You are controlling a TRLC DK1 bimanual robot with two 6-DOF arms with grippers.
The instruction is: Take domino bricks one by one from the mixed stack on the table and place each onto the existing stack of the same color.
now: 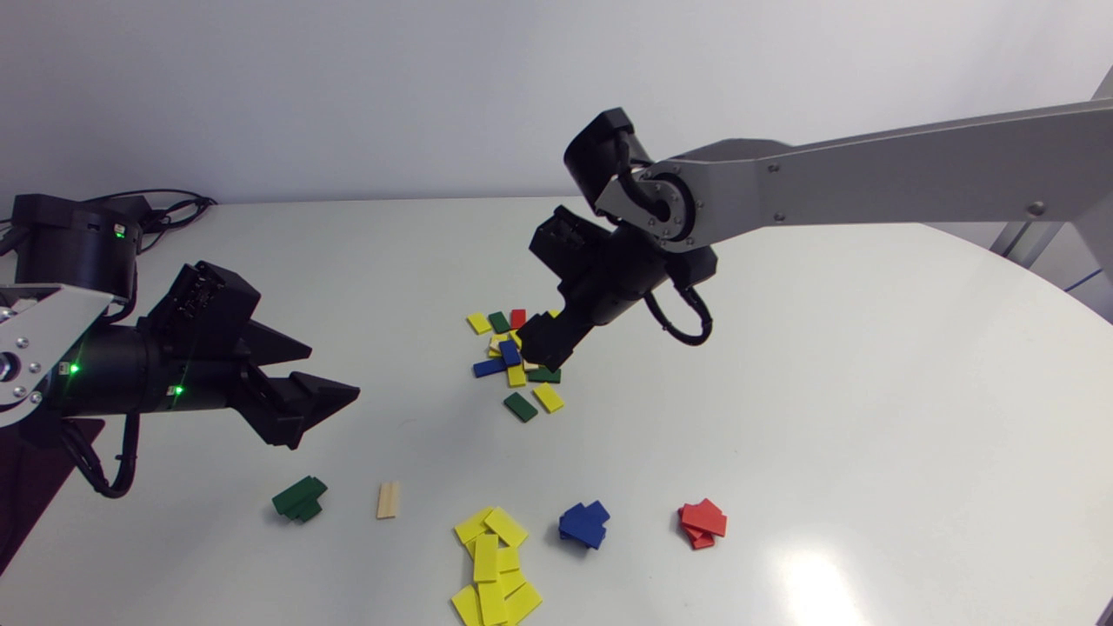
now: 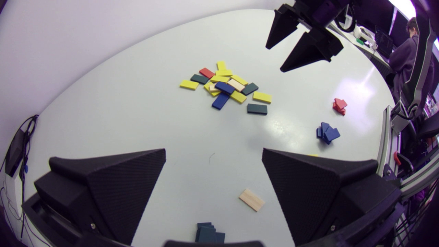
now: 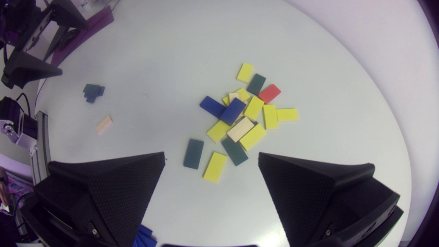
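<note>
The pile point(image 3: 240, 116) of mixed bricks lies in the middle of the worktop point(image 1: 869, 391). The right end effector point(image 3: 211, 154) hangs just above it, fingers wide apart and nothing in them. I think the step in hand is picking the next brick. The next move calls for going down over one brick. A loose one at the edge looks best, like the lone yellow brick point(image 3: 215, 166) or the lone green brick point(image 3: 193, 153). Then it must close on the brick, lift it and take it to the stack of its colour.

In the pile I count about eight yellow, three green, two blue, two wood and one red brick point(image 3: 269, 93). Some lie on others, so more may hide below.

Well apart from the pile there are five spots in a row: a green stack point(image 1: 300, 498), one wood brick point(image 1: 389, 500), a spread-out yellow stack point(image 1: 494, 561), a blue stack point(image 1: 584, 523) and a red stack point(image 1: 703, 524). I cannot tell how many bricks each stack has.

The left end effector point(image 2: 214, 150) is at the left side, above the worktop near the green stack. Its fingers are wide apart and empty too.
</note>
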